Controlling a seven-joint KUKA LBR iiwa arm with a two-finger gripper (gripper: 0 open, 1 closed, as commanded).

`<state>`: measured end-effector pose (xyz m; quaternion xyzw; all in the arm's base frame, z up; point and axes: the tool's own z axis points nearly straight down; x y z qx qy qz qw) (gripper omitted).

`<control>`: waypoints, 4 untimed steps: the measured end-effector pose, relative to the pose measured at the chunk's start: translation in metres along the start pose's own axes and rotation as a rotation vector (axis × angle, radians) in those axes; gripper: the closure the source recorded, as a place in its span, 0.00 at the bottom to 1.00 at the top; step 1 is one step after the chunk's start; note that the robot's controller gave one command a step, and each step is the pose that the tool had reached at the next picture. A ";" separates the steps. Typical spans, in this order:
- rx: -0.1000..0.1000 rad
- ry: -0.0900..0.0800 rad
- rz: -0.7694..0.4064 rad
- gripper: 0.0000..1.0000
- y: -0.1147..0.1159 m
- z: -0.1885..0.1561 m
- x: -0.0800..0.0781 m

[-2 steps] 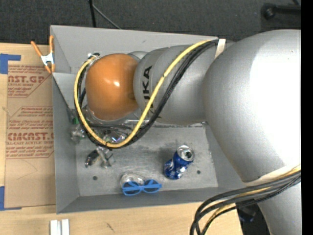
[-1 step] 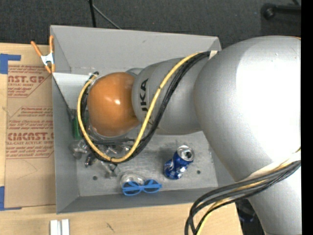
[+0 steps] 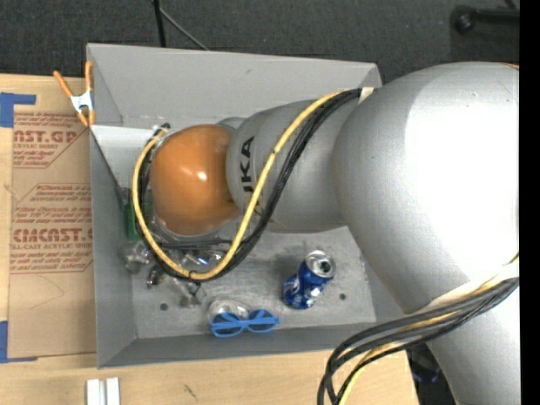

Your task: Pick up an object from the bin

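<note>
Starting at the left wall of the bin (image 3: 112, 310), I see a narrow green thing (image 3: 131, 218) at about 9 o'clock, upright against the wall and partly hidden by the arm's cables. Just below it, near 8 o'clock, lies a small heap of grey and dark bits (image 3: 139, 260). The end effector (image 3: 177, 272) is down over that heap, under the orange wrist cover (image 3: 190, 188), and I cannot tell which piece it is on or whether it is released or clenched. At 6 o'clock, close to the near wall, a blue spectacle-shaped plastic piece (image 3: 246, 321) lies touching a clear shiny scrap (image 3: 224, 310). A crushed blue can (image 3: 307, 282) sits at 4 o'clock, apart from both. Bare floor lies open between the heap and the can; the arm (image 3: 422, 192) covers the bin's upper and right parts.
</note>
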<state>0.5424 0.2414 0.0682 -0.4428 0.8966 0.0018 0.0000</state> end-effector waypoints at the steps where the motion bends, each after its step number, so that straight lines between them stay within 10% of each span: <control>1: 0.000 0.000 0.000 1.00 0.000 0.000 0.000; 4: 0.007 -0.008 0.003 1.00 0.001 -0.111 -0.005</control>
